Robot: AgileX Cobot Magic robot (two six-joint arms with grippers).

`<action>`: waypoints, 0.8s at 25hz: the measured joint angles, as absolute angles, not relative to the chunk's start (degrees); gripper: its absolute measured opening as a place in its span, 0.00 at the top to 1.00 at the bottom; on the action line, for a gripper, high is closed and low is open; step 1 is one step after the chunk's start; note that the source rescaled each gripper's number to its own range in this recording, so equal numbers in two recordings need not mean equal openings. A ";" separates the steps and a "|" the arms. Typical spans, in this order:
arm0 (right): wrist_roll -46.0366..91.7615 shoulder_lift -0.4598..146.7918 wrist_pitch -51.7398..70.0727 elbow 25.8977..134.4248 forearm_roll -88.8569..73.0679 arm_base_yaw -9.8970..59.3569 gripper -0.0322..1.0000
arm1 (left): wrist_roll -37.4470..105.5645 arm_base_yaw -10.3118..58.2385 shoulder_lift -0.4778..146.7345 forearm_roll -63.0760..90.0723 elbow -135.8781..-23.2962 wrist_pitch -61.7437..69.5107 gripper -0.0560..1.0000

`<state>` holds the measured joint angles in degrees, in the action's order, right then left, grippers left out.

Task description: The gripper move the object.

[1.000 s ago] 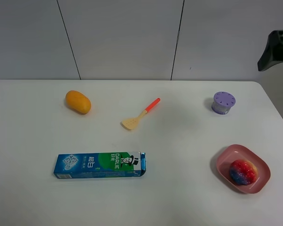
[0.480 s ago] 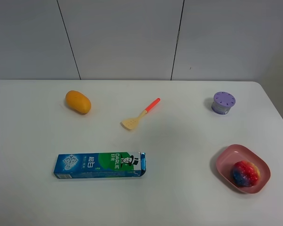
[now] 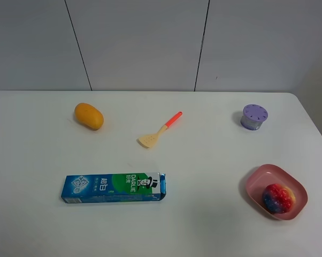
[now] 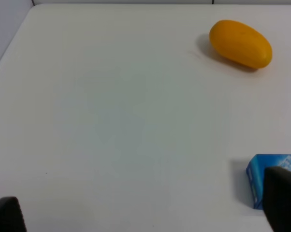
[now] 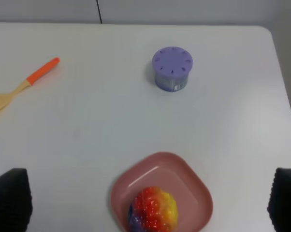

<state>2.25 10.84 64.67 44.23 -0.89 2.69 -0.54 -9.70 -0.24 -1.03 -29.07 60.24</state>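
The ball (image 3: 278, 198), mottled red, blue, purple and yellow, lies in a pink plate (image 3: 257, 181) at the table's front right. It also shows in the right wrist view (image 5: 152, 211), inside the plate (image 5: 184, 179). My right gripper (image 5: 148, 200) is open above the table, its dark fingertips (image 5: 10, 198) wide apart on either side of the plate, holding nothing. My left gripper (image 4: 143, 212) is open and empty over the table's left side. Neither gripper shows in the exterior view.
An orange mango (image 3: 89, 116) lies at the back left. A spatula with an orange handle (image 3: 160, 130) lies in the middle. A blue-green toothpaste box (image 3: 114, 187) lies in front. A purple lidded container (image 3: 254, 116) stands at the back right.
The dark part of the right arm at the exterior view's upper right edge has gone out of frame. The ball has shifted slightly in the plate.
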 joint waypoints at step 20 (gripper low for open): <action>0.00 -0.07 60.94 28.69 -1.14 2.69 0.00 | -0.54 -9.70 -0.24 -1.03 -29.07 60.24 0.00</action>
<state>0.00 -0.07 60.94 28.69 -1.14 2.69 -0.54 -9.70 -0.24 -1.03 -29.07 60.24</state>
